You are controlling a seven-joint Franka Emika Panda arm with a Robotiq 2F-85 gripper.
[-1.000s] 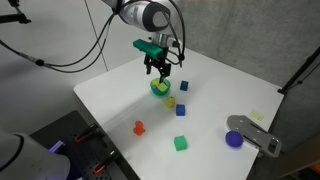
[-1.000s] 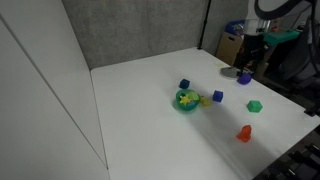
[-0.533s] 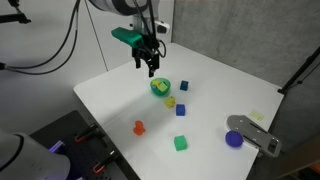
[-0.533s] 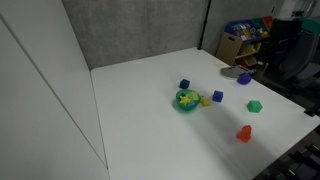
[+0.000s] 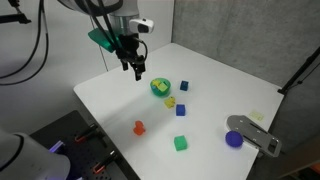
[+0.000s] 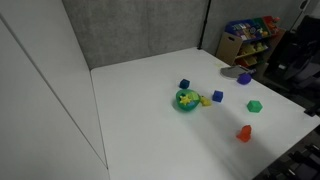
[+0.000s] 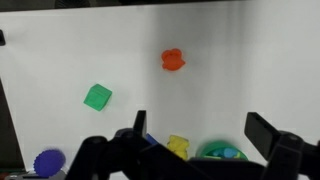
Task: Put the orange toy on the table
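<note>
The orange toy (image 5: pixel 139 127) stands on the white table (image 5: pixel 120 100) near its front edge; it also shows in an exterior view (image 6: pixel 242 133) and in the wrist view (image 7: pixel 173 60). My gripper (image 5: pixel 134 70) hangs open and empty high above the table, well away from the toy. In the wrist view its two fingers (image 7: pixel 200 135) are spread wide with nothing between them.
A green bowl (image 5: pixel 160 87) with small pieces in it sits mid-table. Near it lie a yellow piece (image 5: pixel 170 102), two blue cubes (image 5: pixel 180 111), a green cube (image 5: pixel 180 143) and a purple piece (image 5: pixel 234 139). A grey device (image 5: pixel 255 133) lies at the table's edge.
My gripper has risen and moved toward the table's front edge. The objects on the table have not moved.
</note>
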